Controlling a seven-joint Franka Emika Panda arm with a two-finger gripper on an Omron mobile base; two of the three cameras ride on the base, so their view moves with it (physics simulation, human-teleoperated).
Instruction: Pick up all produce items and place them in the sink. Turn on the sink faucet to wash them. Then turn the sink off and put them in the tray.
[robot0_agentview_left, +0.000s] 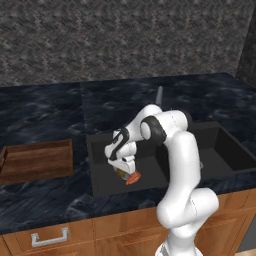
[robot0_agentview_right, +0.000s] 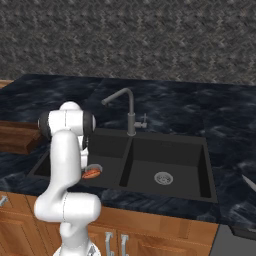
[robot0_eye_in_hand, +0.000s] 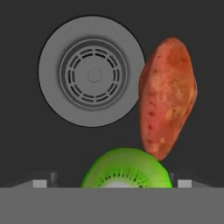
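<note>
Two produce pieces lie on the sink floor beside the drain: an orange-red one touching a green one, which sits between the released claw tips. Tray waits on the tabletop.

White arm bends forward and down; its fingers stand spread wide, gripping nothing.

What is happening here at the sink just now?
The white arm reaches down into the left basin of the black sink, with its hand low and open. Right below it lie two produce pieces: an orange-red sweet potato and a green cut kiwi, next to the drain. The two look to be touching. The faucet shows no water. The wooden tray waits on the counter at the left.
</note>
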